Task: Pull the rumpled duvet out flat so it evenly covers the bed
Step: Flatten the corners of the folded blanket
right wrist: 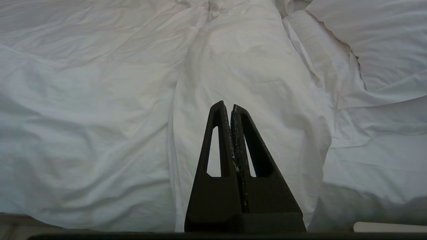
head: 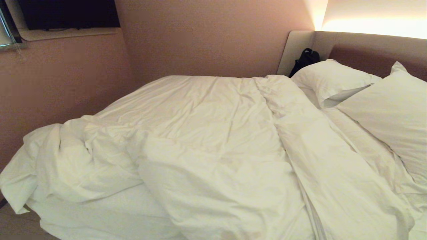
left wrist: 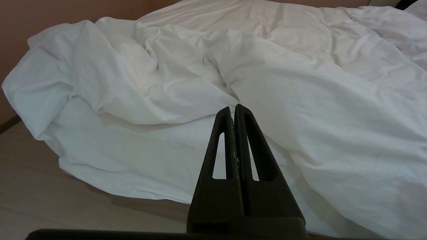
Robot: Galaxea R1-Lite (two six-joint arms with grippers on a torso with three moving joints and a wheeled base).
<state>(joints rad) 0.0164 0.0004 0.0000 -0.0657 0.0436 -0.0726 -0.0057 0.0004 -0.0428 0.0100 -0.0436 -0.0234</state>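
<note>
**Both end effectors closed and empty, duvet bunched at the near left corner**

Nearest to the head camera is the duvet (head: 206,150), which hangs over the near edge of the bed (head: 100,216). It covers most of the mattress, but not evenly. At the near left corner it is gathered into a thick rumpled heap, and below this heap a strip of the flat fitted sheet (left wrist: 133,156) is bare. On the right side one long fold of the duvet runs from the near edge toward the far wall, just beside the two pillows (head: 383,106) at the headboard (head: 367,50). A black bag (head: 305,60) stands in the far corner behind the pillows.

Neither arm shows in the head view. In its wrist view the left end effector (left wrist: 233,108) has its fingers pressed together and holds nothing. It points toward the heap, which lies ahead of it and a little to the left, near but not touching. The right end effector (right wrist: 227,105) is also closed together and empty. It points along the long fold, which lies straight ahead of it.

I judge that the task is only beginning. The left arm is the nearer one to the bunched corner, so it seems better placed to grasp there. The heap should probably be drawn toward the near left, across the bare sheet, and for this the fingers must first open.
</note>
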